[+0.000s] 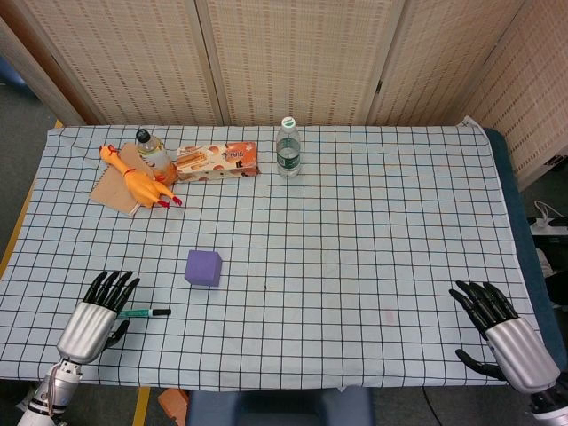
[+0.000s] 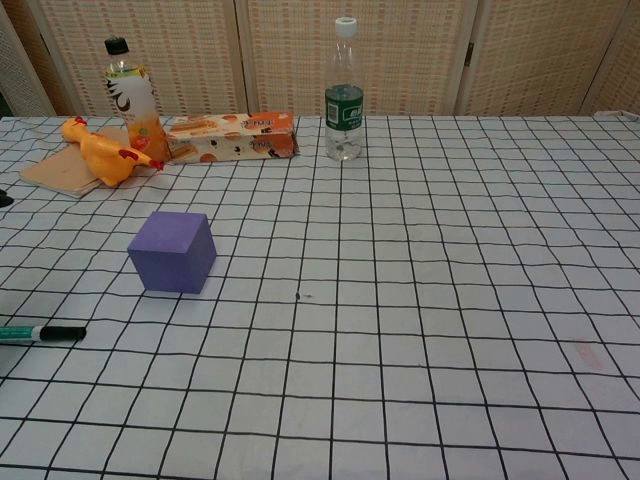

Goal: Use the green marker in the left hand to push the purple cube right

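My left hand [image 1: 96,312] hovers with fingers spread and empty just beside the marker [image 1: 145,312] on the gridded worktop [image 1: 355,266], my right hand [image 1: 501,333] equally splayed, the cube [image 1: 203,267] just beyond, then chicken [image 1: 138,180], box [image 1: 217,161], bottle [image 1: 287,147] before wicker screens [image 1: 293,58].

1. We see a checked tablecloth [image 1: 355,266] covering the table.
2. At the far left, a rubber chicken [image 1: 138,180] lies on a brown card [image 1: 108,189].
3. Just beside them stands an orange drink bottle [image 2: 133,98], touching a snack box [image 1: 217,161] (lying flat).
4. Right of the box stands a clear water bottle [image 2: 344,92].
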`<state>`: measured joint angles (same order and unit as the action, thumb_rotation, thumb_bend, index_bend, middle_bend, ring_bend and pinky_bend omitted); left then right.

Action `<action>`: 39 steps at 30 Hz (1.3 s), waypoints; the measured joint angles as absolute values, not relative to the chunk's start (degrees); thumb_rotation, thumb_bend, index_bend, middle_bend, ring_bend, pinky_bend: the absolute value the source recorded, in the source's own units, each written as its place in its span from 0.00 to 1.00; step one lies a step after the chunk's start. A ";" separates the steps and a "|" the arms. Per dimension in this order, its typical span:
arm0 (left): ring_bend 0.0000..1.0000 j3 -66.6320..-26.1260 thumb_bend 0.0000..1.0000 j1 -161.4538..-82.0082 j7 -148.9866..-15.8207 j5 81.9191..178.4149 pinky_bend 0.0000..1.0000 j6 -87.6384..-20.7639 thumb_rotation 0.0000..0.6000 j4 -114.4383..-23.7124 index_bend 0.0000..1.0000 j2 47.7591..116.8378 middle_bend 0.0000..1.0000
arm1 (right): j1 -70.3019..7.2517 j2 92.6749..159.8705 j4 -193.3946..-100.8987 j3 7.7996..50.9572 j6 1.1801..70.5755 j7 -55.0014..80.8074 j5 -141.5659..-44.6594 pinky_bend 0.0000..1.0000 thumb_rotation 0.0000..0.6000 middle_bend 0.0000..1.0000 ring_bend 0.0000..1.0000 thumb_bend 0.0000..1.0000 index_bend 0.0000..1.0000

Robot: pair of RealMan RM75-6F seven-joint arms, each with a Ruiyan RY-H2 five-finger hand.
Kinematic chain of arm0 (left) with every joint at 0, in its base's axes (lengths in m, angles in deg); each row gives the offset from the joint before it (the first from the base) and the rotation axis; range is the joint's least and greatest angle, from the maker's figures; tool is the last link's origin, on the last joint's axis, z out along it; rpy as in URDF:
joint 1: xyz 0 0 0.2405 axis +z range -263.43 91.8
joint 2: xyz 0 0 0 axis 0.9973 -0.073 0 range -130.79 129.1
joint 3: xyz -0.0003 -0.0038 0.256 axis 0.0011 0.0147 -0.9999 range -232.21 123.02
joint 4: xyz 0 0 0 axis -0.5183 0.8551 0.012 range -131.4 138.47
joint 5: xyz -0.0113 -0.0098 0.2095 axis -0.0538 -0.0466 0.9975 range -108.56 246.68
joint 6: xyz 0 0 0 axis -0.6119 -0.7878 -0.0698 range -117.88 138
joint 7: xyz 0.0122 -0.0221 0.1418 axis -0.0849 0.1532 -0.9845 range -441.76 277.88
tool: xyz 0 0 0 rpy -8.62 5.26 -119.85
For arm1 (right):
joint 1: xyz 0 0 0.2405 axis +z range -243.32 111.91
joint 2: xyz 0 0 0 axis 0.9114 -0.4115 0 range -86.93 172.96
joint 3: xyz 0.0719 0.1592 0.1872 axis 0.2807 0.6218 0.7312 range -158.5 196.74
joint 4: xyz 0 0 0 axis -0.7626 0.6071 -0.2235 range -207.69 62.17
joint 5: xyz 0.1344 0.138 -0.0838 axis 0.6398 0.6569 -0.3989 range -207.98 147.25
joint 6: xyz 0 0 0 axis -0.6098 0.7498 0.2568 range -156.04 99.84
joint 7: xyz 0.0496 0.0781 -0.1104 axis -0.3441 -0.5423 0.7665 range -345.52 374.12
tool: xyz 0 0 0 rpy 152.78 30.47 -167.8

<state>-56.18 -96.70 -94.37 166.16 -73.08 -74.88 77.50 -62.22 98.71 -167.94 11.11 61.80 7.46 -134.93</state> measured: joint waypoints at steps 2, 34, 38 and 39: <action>0.00 -56.23 0.36 -96.90 -94.23 165.97 0.08 -72.57 1.00 -74.82 0.02 77.55 0.00 | -62.48 98.42 -167.99 11.10 62.09 7.29 -134.75 0.00 1.00 0.00 0.00 0.11 0.00; 0.60 -57.75 0.37 -95.88 -107.18 164.81 0.91 -69.63 1.00 -56.29 0.29 91.07 0.36 | -62.37 98.07 -169.47 11.60 58.64 9.56 -133.65 0.00 1.00 0.00 0.00 0.11 0.00; 0.60 -57.35 0.37 -96.44 -106.31 164.74 0.91 -69.98 1.00 -53.77 0.29 92.12 0.36 | -62.42 98.08 -169.63 11.57 58.28 10.23 -133.59 0.00 1.00 0.00 0.00 0.11 0.00; 0.60 -57.30 0.37 -96.58 -106.09 164.74 0.91 -70.01 1.00 -53.33 0.30 92.27 0.36 | -62.42 98.09 -169.67 11.57 58.14 10.41 -133.54 0.00 1.00 0.00 0.00 0.11 0.00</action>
